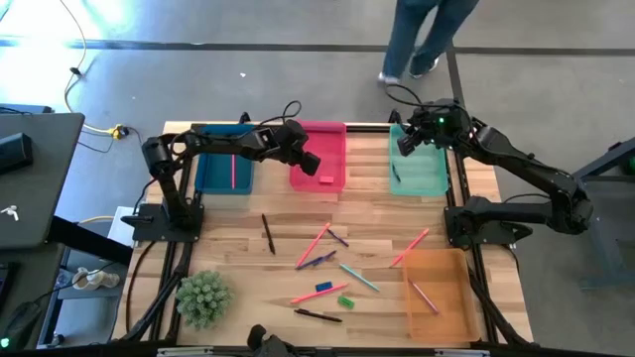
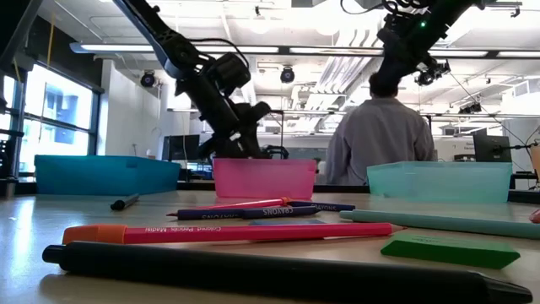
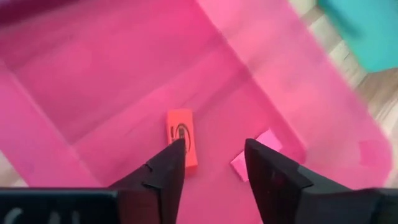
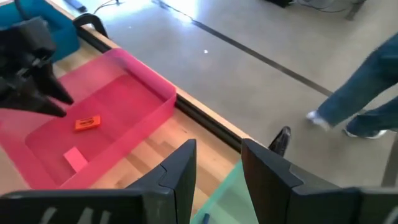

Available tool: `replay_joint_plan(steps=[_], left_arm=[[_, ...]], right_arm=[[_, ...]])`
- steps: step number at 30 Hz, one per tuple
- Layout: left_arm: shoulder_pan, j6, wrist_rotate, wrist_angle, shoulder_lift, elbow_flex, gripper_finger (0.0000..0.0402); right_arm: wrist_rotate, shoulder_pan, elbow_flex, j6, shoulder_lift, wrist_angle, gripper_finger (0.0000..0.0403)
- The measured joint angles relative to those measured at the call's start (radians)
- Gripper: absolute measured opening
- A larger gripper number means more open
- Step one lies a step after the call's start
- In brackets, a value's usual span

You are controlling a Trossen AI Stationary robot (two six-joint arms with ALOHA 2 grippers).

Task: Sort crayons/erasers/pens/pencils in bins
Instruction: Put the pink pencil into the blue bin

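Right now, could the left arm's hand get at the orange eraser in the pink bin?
Probably yes. The left hand hangs open just above the orange eraser inside the pink bin, with only a pink eraser lying beside it.

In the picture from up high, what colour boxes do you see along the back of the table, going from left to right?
Blue bin → pink bin, with the left gripper over it → teal-green bin, with the right gripper at its back edge. The orange bin sits nearer the front, on the right.
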Motion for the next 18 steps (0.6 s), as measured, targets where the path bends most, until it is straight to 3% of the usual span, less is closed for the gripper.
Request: replay_joint_plan(steps=[5, 8, 18], left_arm=[[0.028, 0.025, 0.001, -0.006, -0.06, 0.0, 0.0178], [0.051, 0.059, 0.001, -0.021, -0.121, 0.0, 0.0178], [0.085, 0.114, -0.001, -0.05, -0.335, 0.0, 0.0168]], right_arm=[[-0.016, 0.0, 0.0, 0.0, 0.0, -0.015, 0.0119], [-0.081, 0.0, 0.0, -0.028, 0.0, -0.065, 0.0119], [-0.296, 0.0, 0.0, -0.226, 0.001, -0.406, 0.0119]])
